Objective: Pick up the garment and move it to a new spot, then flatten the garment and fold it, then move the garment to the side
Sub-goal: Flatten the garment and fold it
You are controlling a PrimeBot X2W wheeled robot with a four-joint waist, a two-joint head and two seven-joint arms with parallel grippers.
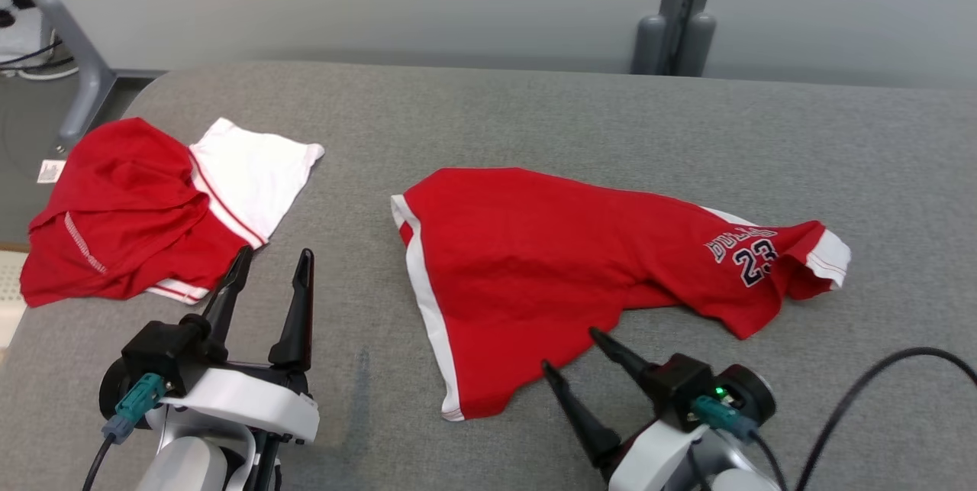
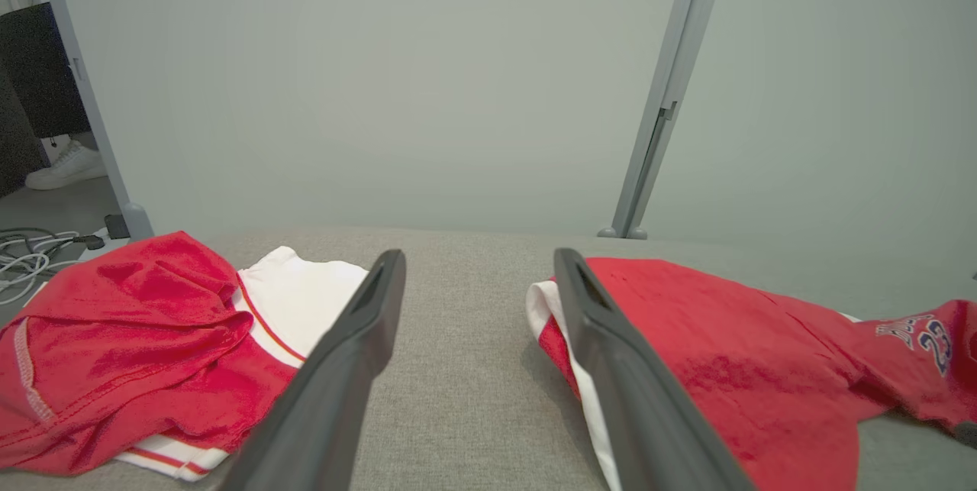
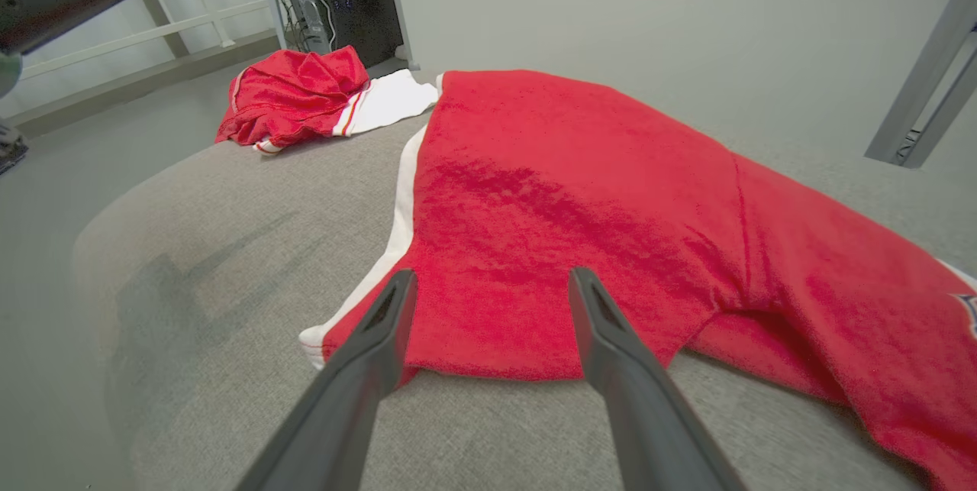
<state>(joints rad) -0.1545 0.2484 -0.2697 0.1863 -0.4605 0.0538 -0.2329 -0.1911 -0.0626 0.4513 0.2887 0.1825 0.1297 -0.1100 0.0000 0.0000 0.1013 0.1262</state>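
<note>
Head view | we judge pickup pending | right end effector point(image 1: 568, 347), fingers apart, poised at near hem of red garment point(image 1: 549, 262) to pinch it | left end effector point(image 1: 276, 252) also apart, left of it

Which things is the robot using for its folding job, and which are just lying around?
For the job:
- red garment with the 23, spread mid-table
- right gripper, open at its near edge
- left gripper, open
- grey table

Just lying about, probably:
- crumpled red-and-white garment at the table's left end
- cables on the floor
- white shoe on the floor
</note>
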